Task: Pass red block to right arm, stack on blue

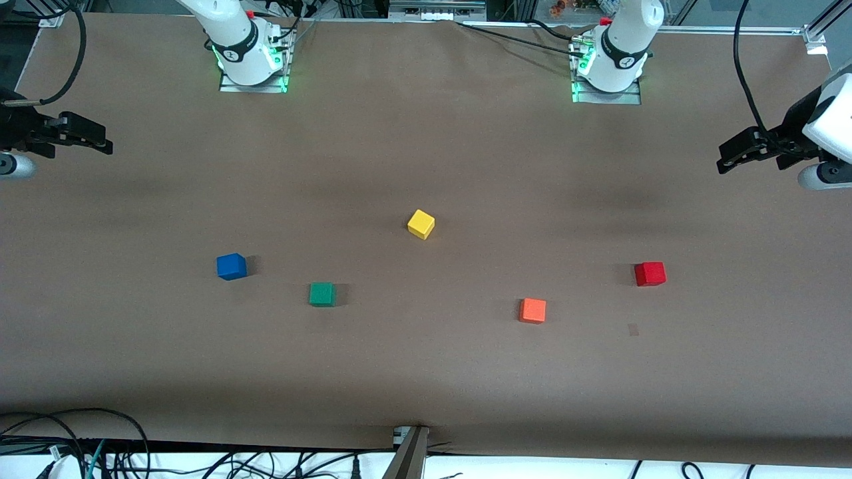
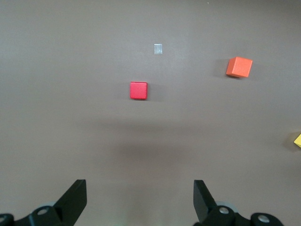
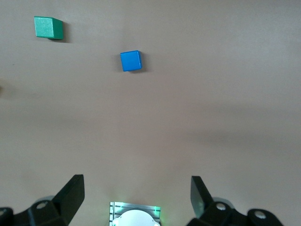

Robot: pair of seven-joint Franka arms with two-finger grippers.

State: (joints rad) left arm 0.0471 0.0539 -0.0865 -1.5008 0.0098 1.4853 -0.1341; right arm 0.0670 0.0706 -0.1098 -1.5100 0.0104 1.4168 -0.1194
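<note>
Both jaws stood open, empty, arms parked.
Left gripper [image 1: 722, 161] and right gripper [image 1: 106, 145] hung at table ends; red block [image 1: 649, 273] and blue cube [image 1: 231, 266] lay well apart.

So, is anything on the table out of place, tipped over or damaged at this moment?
Nothing stands out. The red block, blue block, green, orange and yellow cubes all sit flat and apart. Only a small pale mark shows near the red block. Left gripper and right gripper wait open.
</note>
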